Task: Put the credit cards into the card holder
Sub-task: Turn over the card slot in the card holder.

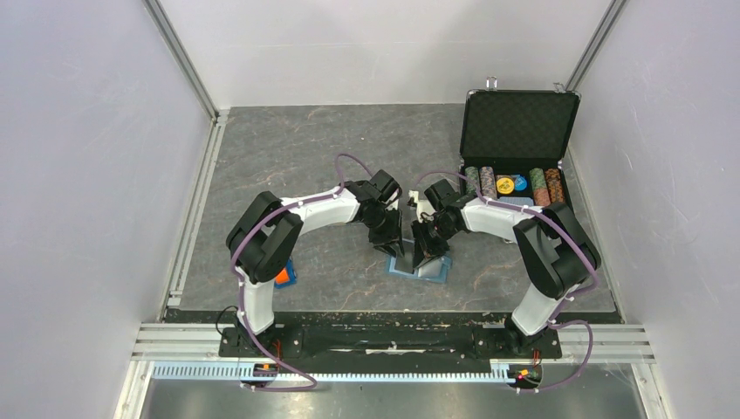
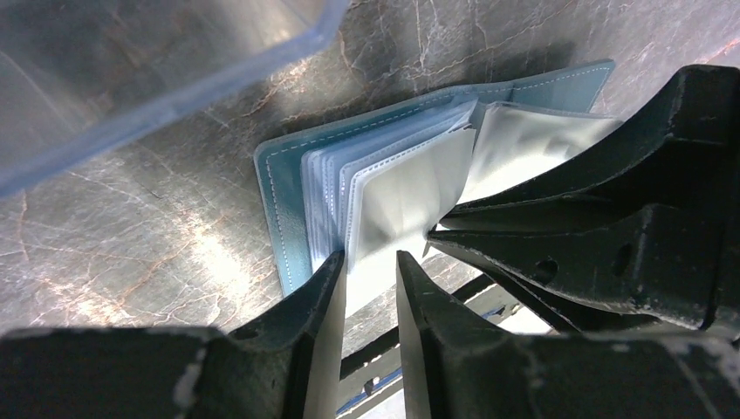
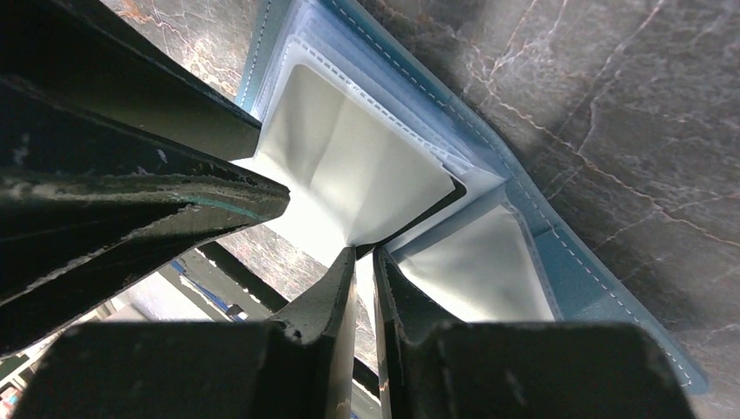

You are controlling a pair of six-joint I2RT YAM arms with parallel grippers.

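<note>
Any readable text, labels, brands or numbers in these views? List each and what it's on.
No text can be read in any view.
card holder: plain blue cover with stitching only, no print visible.
clear sleeves: blank.
chips in the chip case: patterned faces, too small to read.
orange and blue block: mostly hidden, too small to read.

An open black case (image 1: pixel 520 122) holding poker chips (image 1: pixel 515 184) stands far right on the dark marbled table (image 1: pixel 288 157); an orange-and-blue block (image 1: pixel 285 276) lies near left; a clear tray (image 2: pixel 131 70) is nearby.
</note>
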